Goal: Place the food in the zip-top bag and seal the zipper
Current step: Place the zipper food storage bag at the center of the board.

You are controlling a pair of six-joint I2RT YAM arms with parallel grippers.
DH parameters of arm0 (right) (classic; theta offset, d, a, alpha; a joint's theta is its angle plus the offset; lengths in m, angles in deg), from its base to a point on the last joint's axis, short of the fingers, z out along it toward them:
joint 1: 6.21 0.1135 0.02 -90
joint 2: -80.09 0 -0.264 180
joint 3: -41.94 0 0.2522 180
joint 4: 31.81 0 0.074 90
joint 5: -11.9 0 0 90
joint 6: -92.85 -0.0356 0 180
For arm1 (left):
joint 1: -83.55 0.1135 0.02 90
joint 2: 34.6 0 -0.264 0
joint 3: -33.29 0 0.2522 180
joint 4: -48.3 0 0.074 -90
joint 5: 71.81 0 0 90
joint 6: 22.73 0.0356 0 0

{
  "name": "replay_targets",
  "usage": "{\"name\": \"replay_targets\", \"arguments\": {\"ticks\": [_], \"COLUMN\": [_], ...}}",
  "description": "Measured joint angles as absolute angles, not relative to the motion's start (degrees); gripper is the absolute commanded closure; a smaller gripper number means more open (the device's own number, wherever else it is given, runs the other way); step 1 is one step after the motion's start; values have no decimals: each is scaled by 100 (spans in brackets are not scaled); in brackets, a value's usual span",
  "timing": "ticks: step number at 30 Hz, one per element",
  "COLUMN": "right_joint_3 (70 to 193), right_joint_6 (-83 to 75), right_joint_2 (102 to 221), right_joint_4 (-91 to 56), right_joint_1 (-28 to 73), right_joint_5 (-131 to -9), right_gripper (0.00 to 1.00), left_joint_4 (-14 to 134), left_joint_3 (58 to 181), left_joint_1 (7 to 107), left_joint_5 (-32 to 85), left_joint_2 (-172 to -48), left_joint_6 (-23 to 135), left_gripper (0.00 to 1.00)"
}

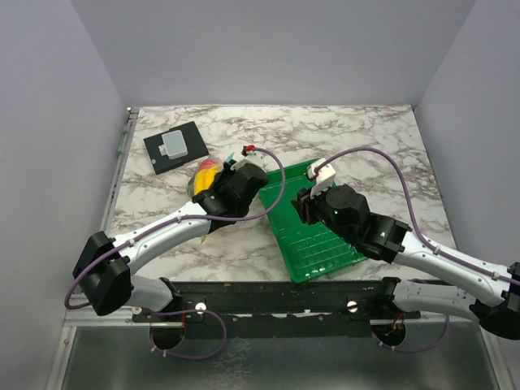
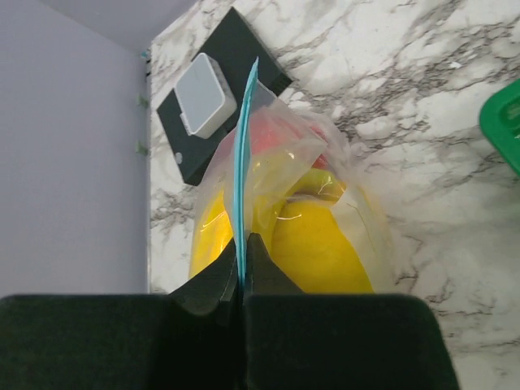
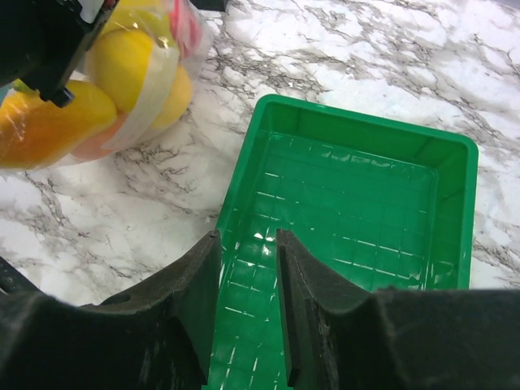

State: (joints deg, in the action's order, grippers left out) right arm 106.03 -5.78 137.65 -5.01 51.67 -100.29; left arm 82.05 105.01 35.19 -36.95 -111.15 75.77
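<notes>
The left gripper (image 2: 241, 262) is closed tight on the blue zipper (image 2: 241, 162) of the clear bag (image 2: 349, 219). The bag hangs above the marble table (image 2: 422, 97) with the strip on top. The food (image 2: 313, 252), yellow and red pieces, is inside the bag. The right gripper (image 3: 248, 268) is partly open and holds nothing. It hangs over the green tray (image 3: 366, 203), at 3 o'clock from the bag. A black plate (image 2: 231, 36) lies at 11 o'clock from the bag.

A: Quantity of items on or above the table?
B: One zip-top bag (image 2: 325, 154) with one light blue zipper (image 2: 242, 162). One green tray (image 3: 366, 122). One black square plate (image 1: 158, 160) carrying one grey box (image 1: 175, 145).
A: Food in the bag?
B: At least two yellow food pieces (image 2: 317, 252), one red food piece (image 2: 272, 134); total cannot be determined.
</notes>
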Motion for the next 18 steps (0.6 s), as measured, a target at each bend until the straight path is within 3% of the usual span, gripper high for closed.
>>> {"name": "replay_targets", "arguments": {"ticks": [18], "right_joint_3": [10273], "right_joint_6": [-999], "right_joint_2": [13188], "right_joint_4": [-470], "right_joint_1": [5167], "right_joint_5": [-10364], "right_gripper": [58], "left_joint_4": [7965], "left_joint_3": [9773], "left_joint_1": [3514], "left_joint_5": [-2433], "left_joint_2": [-11572], "left_joint_6": [5139], "left_gripper": [100]}}
